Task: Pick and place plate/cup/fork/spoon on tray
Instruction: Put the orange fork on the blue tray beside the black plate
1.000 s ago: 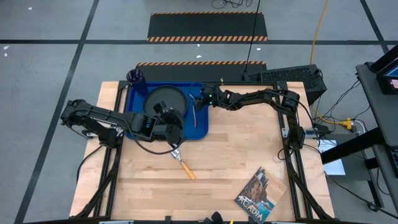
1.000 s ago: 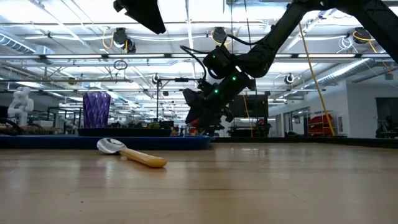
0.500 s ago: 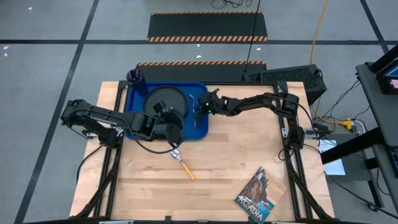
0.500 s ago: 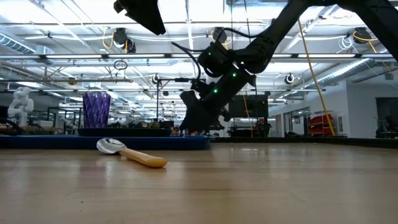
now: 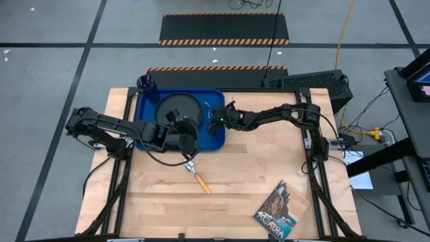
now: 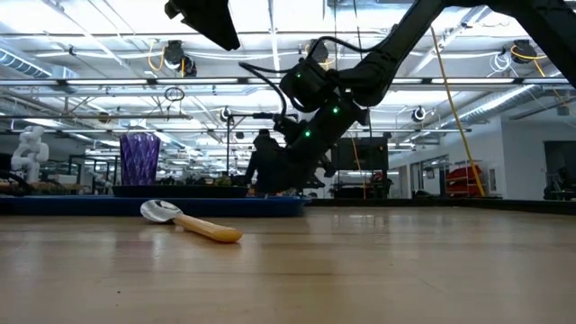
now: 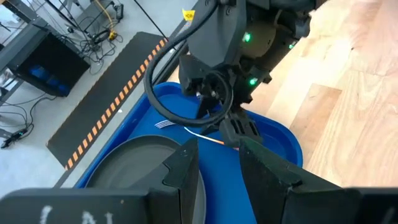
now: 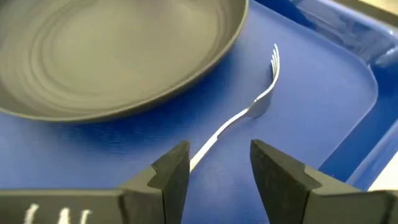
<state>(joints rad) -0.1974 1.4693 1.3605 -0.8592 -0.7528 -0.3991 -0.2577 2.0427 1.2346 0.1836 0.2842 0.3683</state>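
Now | right gripper (image 8: pixel 214 165) low over the tray (image 5: pixel 218 142), fingers apart astride the fork (image 8: pixel 261 99), nothing gripped | fork on its side on tray beside plate (image 5: pixel 180 107) | cup (image 5: pixel 147 85) at far tray corner | spoon (image 5: pixel 199 177) on table | left gripper (image 7: pixel 217 165) parted, empty, at tray's near edge

Grey floor (image 5: pixel 54 74) with hazard-striped mats (image 5: pixel 225 29); ceiling strip lights (image 6: pixel 108 56).
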